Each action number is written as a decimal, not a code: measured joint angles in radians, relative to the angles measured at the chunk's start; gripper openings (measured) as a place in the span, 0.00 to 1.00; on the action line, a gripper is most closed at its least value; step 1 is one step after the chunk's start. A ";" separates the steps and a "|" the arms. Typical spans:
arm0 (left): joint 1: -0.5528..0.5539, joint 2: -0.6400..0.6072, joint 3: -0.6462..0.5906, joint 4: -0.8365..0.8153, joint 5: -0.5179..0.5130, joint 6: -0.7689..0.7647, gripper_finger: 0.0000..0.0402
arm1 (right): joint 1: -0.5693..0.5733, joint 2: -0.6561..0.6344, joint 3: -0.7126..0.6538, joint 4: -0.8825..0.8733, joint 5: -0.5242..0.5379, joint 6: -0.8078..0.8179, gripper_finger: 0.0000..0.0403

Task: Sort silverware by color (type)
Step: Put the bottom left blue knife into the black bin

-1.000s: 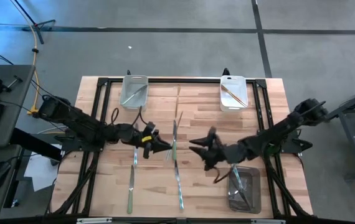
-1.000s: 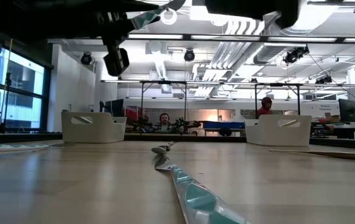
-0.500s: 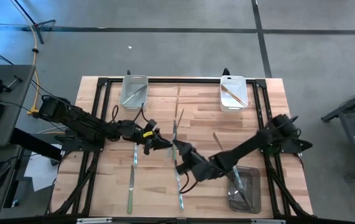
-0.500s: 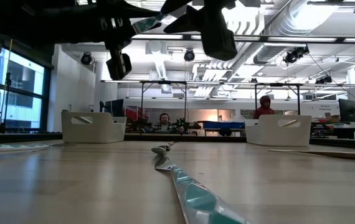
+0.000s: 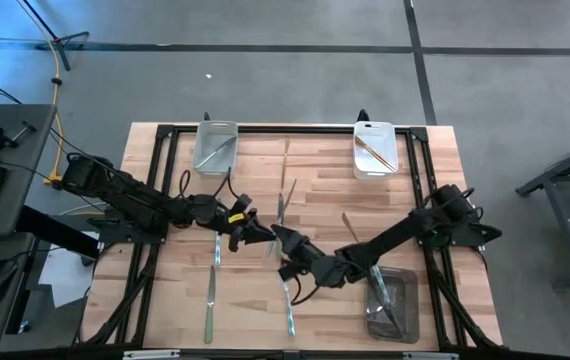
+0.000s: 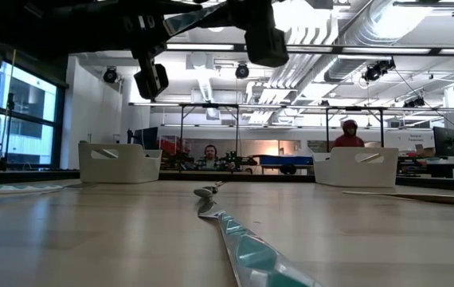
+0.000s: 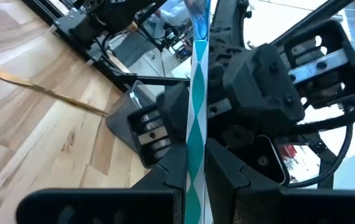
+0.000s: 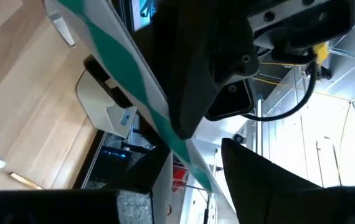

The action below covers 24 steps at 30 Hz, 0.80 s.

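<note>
Left gripper (image 5: 262,236): it is held above the middle of the table (image 5: 315,180) and is closed on a blue-green piece (image 7: 196,106), which is clamped between its two fingers (image 7: 171,171).
Right gripper (image 5: 283,243): it is placed just beside the left gripper, tip to tip; its fingers (image 8: 184,81) are seen on both sides of the same blue-green piece (image 8: 134,68), but a firm grip cannot be told.
Silverware on the table: below the grippers a long blue-green piece (image 6: 247,251) is laid; two more pieces (image 5: 212,290) are found on the left gripper's side, and a gold piece (image 5: 349,225) on the right gripper's side.
Bins: silver pieces (image 5: 217,150) are kept in the bin (image 5: 201,165) beyond the left gripper, gold ones (image 5: 375,152) in the bin (image 5: 357,165) beyond the right gripper, and further pieces in the dark bin (image 5: 410,315) near the right arm.
</note>
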State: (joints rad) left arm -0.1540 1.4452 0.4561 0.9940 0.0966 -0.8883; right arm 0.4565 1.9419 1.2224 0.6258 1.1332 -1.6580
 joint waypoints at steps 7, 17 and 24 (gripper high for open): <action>-0.002 0.000 0.000 -0.005 0.003 -0.001 0.05 | -0.019 0.000 -0.001 -0.005 -0.045 0.045 0.19; 0.002 -0.002 0.000 -0.004 0.000 0.037 0.14 | -0.020 0.000 -0.004 -0.046 -0.042 0.147 0.04; 0.002 -0.003 0.000 0.006 -0.004 0.140 0.26 | -0.024 0.000 -0.004 -0.048 -0.054 0.246 0.01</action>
State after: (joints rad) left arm -0.1524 1.4420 0.4561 1.0004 0.0928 -0.7481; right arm 0.4329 1.9419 1.2186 0.5775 1.0790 -1.4122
